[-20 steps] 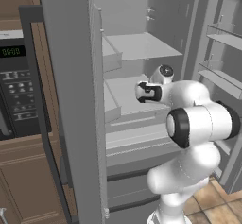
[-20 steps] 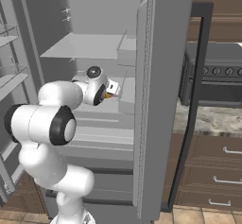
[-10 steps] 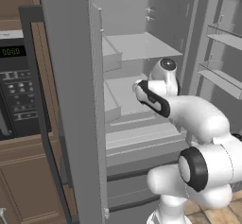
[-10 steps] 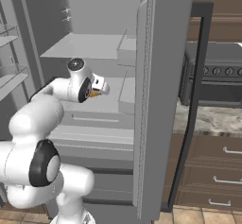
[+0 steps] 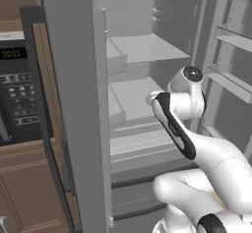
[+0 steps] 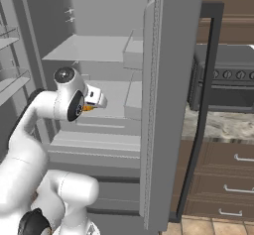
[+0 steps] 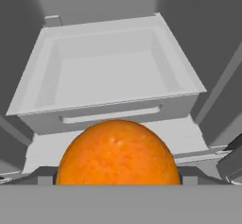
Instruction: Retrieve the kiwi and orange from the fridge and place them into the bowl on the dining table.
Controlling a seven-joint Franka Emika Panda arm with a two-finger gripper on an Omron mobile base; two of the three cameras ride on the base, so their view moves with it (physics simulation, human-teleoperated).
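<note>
Left to right: black microwave [image 5: 15, 94] in the brown cabinets, then the open fridge [image 5: 74, 104] with its pale shelves, then the arm's white hand inside the fridge at middle-shelf level. The gripper [image 6: 92, 105] sits in front of the middle shelf [image 6: 111, 97]. The orange [image 7: 118, 153] fills the lower part of the hand view, right between the jaws; a sliver of orange also shows at the hand in the right base view. The jaws stand wide and look closed around the orange, so it reads as held, off the shelf. Beyond it in the hand view is a pale grey drawer bin [image 7: 113, 76], nothing in it.

Change: compared with a second ago the arm has swung its elbow round and the wrist has shifted toward the fridge's open side, the orange staying in the jaws throughout. The fridge and microwave have not moved.

Meaning for the task: orange is picked, withdrawal looks under way; carry to the bowl not yet done. Kiwi cannot be located in these views.
</note>
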